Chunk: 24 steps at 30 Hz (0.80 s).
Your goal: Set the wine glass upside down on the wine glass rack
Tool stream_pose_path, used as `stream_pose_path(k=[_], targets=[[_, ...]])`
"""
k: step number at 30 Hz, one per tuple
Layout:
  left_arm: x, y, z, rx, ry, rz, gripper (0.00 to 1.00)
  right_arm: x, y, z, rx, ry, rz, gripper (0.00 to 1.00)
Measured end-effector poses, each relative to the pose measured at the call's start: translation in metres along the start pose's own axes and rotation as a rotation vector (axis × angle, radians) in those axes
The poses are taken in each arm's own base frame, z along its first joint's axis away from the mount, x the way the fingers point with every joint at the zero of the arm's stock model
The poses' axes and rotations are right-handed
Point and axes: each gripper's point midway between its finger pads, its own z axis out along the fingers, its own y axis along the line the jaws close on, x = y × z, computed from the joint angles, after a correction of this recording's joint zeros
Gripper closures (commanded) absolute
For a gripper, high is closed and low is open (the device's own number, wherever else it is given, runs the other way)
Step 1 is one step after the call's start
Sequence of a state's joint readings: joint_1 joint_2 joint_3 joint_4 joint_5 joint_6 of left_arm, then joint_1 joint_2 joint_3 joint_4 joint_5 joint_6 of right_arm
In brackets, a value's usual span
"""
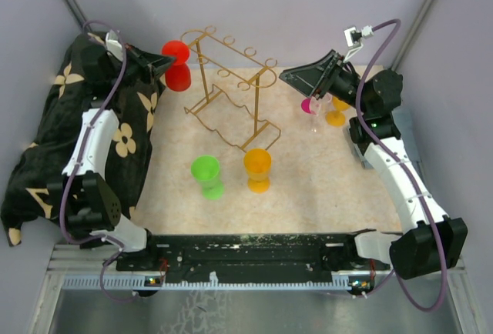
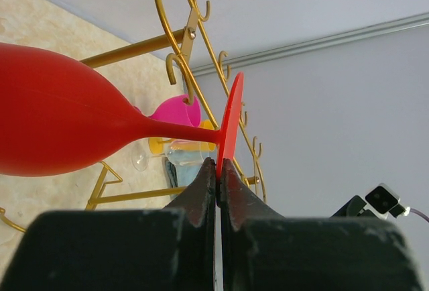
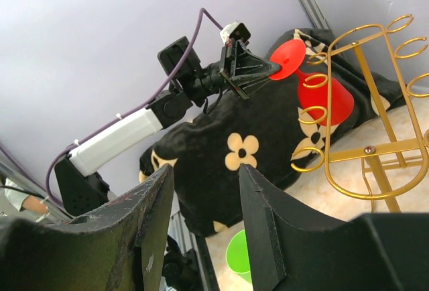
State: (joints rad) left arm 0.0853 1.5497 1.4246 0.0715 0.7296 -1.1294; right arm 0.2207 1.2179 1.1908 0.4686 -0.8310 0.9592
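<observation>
My left gripper [image 1: 169, 60] is shut on the rim of the foot of a red wine glass [image 1: 178, 72], held in the air just left of the gold wire rack [image 1: 231, 95]. In the left wrist view the jaws [image 2: 219, 167] pinch the red foot disc [image 2: 230, 120]; the bowl [image 2: 53, 117] lies to the left and the rack's hooks [image 2: 191, 33] are close behind the stem. The right wrist view shows the glass [image 3: 322, 93] tilted, mouth down, beside the rack's end loops [image 3: 315, 113]. My right gripper [image 1: 286, 75] is open and empty, right of the rack [image 3: 204, 170].
A green glass [image 1: 206, 172] and an orange glass [image 1: 257, 166] stand upright in front of the rack. Pink [image 1: 310, 105], yellow [image 1: 336, 111] and clear [image 1: 316, 124] glasses stand at the right under my right arm. A black flowered cloth [image 1: 46, 141] covers the left side.
</observation>
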Motion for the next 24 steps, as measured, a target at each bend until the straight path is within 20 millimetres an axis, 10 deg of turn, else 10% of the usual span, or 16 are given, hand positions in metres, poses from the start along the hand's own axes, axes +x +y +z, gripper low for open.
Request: stream_pose_path(k=[24], targets=[[-0.009,-0.003,0.024,0.044,0.000,-0.016,1.00,0.007,-0.010,0.000,0.028,0.006,0.008,0.56]])
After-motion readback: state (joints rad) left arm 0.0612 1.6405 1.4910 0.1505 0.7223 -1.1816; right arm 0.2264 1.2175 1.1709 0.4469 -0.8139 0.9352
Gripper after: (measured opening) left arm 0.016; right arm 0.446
